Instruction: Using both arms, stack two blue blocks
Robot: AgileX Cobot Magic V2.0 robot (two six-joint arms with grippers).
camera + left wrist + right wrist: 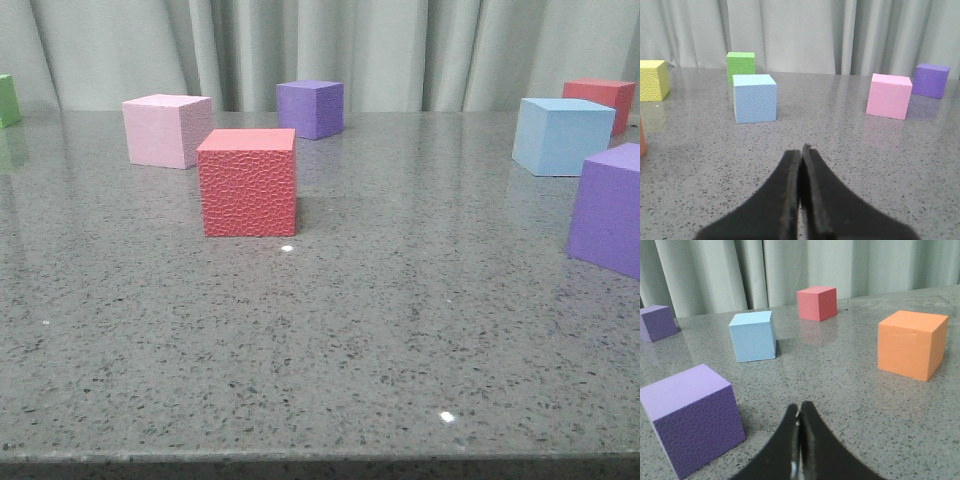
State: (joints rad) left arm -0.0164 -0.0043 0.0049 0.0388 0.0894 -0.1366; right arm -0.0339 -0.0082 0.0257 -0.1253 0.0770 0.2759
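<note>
We see two blue blocks, well apart: the pebble-textured blue block (755, 98) stands just in front of a green cube (740, 66) ahead of the left gripper (800, 152), and the smooth blue block (753, 335) stands ahead of the right gripper (799, 410), near the right end of the bench (330, 330). Both pairs of fingers are clenched, holding nothing. We judge the main risks to be approaching with fingers unopened and shoving a block, or taking a purple cube (692, 416) by mistake. Across the views we count at least two purple cubes, two red, and one each of pink, green, yellow and orange.
</note>
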